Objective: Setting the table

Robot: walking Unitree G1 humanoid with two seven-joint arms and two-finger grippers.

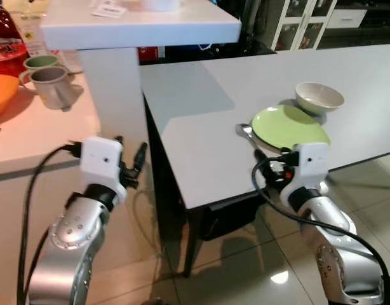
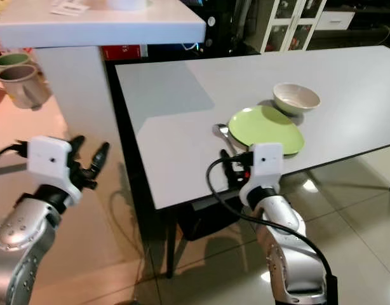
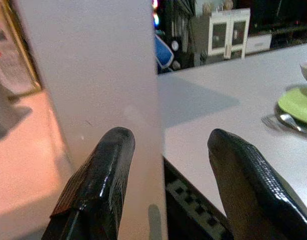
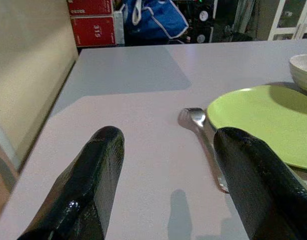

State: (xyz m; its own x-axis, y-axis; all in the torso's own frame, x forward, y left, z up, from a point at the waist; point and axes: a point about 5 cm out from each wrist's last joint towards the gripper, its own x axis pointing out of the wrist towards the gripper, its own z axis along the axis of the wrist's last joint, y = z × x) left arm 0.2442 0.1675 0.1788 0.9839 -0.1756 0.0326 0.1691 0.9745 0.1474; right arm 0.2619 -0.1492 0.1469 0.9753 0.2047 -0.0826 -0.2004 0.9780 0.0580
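Both pincers stood wide apart and empty at the near edge of the pale grey table [image 1: 201, 165].

The right gripper [image 4: 168, 185] hovered over the table edge, touching nothing; just beyond lay the shiny metal spoon [image 4: 202, 135] beside the round lime-green plate [image 4: 258, 122], the off-white bowl [image 1: 319, 97] behind. The left gripper [image 3: 166, 187], fingers likewise spread, faced a white pillar [image 3: 93, 75].

A home dining area, probably: a grey table [image 1: 201, 146] at centre with a green plate [image 1: 290, 125] and bowl [image 1: 319, 97], mugs [image 1: 50, 82] on a counter upper left, glass-fronted cabinets [image 1: 300, 24] upper right.
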